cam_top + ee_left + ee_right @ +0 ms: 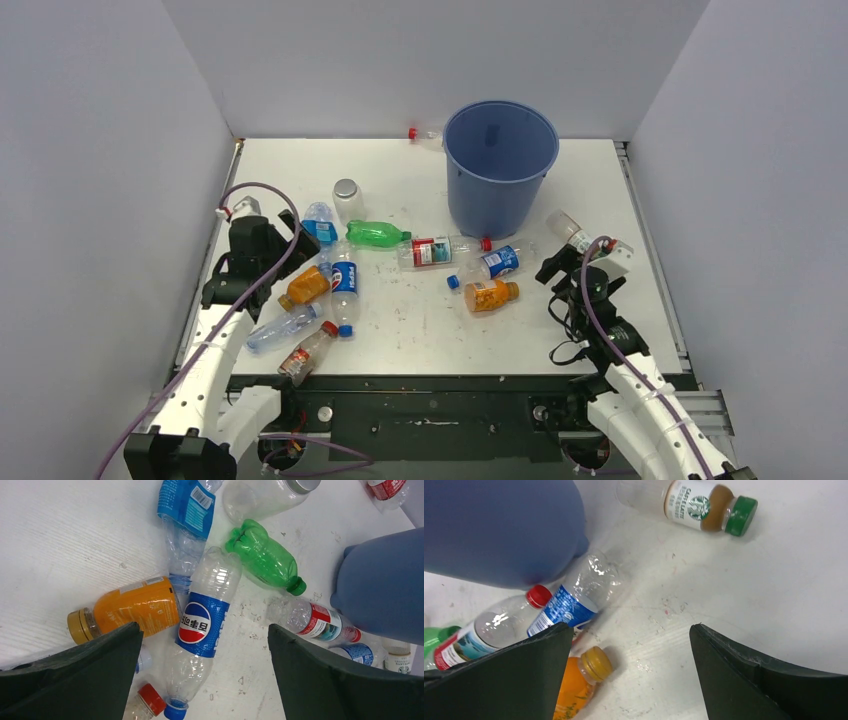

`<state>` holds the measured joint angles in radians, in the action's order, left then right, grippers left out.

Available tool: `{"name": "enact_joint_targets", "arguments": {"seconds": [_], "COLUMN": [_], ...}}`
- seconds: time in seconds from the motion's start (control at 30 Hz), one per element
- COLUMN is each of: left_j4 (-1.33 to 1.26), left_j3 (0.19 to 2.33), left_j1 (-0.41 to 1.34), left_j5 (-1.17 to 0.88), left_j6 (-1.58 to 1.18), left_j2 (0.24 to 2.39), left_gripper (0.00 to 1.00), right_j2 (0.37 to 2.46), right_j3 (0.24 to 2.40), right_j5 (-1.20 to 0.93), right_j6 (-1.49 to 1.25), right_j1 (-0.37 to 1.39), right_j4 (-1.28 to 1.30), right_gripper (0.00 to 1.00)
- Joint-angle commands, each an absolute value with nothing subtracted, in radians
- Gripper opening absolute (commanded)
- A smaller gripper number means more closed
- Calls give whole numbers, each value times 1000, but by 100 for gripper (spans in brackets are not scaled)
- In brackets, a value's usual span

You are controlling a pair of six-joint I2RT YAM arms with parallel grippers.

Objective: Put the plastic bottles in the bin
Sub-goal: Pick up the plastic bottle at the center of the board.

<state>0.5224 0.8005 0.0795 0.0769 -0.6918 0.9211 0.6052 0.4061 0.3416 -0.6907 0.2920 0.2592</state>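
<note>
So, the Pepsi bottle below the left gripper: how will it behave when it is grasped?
The Pepsi bottle looks empty, so it is probably very light. It lies on its side, round, so a push may roll it. Its thin clear walls may buckle or slip under a firm squeeze.

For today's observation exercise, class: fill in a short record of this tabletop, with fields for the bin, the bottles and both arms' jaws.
bin: blue, upright; no bottle seen inside
green bottle: lying left of bin
rear bottle: red-capped, lying behind bin
Starbucks bottle: lying right of bin
left jaws: open, empty
right jaws: open, empty
</note>
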Motion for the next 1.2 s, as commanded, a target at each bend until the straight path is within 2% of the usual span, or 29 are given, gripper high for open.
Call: {"name": "enact_joint_targets", "arguments": {"seconds": [0.0,0.23,0.37,0.53,0.7,0.83,1.17], "left_j4": [503,502,535,474,348,316,263], "left_j3": [801,829,914,945,848,831,779], "left_j1": [95,230,365,489,463,364,363], "left_j5": [33,156,267,268,182,5,-93], "left_j6": [-680,-601,-566,-489,-486,-529,-501], "left_j2": [891,804,828,873,848,818,730], "left_gripper": [96,96,96,96,96,96,96], "right_j2": [629,619,650,667,683,754,887], "right_j3": [452,443,418,377,333,306,277], "right_j5": [300,133,74,65,51,15,-27], "right_j6": [-685,-596,-614,-650,-682,-712,-764], "right_j1": [296,297,297,295,296,296,322], "right_j4": [301,225,187,144,79,32,-119], "right_gripper": [90,90,90,90,90,90,91]}}
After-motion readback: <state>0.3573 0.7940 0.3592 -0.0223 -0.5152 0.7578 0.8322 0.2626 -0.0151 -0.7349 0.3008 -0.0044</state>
